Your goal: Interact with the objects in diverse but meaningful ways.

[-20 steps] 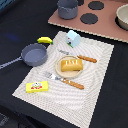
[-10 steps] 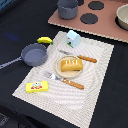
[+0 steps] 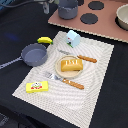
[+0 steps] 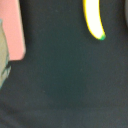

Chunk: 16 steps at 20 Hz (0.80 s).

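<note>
Table [image 3: 15,30]: dark cloth under everything.
Placemat [image 3: 95,75]: pale, striped, spread across the middle.
Stove board [image 3: 107,27]: pinkish, dark burner discs, a grey pot [image 3: 68,9] on it.
Frying pan [image 3: 34,54]: dark grey, on the mat's edge toward the exterior view's left.
Bread loaf [image 3: 71,64]: orange-brown, on a plate mid-mat, between fork [image 3: 65,81] and knife [image 3: 80,56].
Yellow box [image 3: 38,87]: flat, on the mat's near corner.
Carton [image 3: 73,38]: pale blue, at the mat's far edge.
Banana [image 3: 45,40] [image 4: 93,20]: just off the mat, beside the pan.
Gripper: just showing at the exterior view's top edge, near the pot, so can't tell its grip.
</note>
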### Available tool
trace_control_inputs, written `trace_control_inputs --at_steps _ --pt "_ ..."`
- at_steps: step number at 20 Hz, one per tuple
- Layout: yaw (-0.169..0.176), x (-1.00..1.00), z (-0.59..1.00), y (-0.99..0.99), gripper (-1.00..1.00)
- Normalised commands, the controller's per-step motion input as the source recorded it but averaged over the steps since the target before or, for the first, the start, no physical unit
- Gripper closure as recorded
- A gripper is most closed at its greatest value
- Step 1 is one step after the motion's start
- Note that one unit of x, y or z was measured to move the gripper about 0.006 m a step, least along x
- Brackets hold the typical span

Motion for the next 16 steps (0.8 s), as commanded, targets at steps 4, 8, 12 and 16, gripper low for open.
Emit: trace_control_inputs --at_steps 4,8,12,16 --pt "0.092 -0.09 -0.49 -0.09 -1.00" --pt "0.089 -0.16 -0.26 0.16 -1.00" --pt "0.071 -0.18 -0.23 0.14 -1.00" --pt "0.033 -0.22 -0.24 -0.01 -1.00"
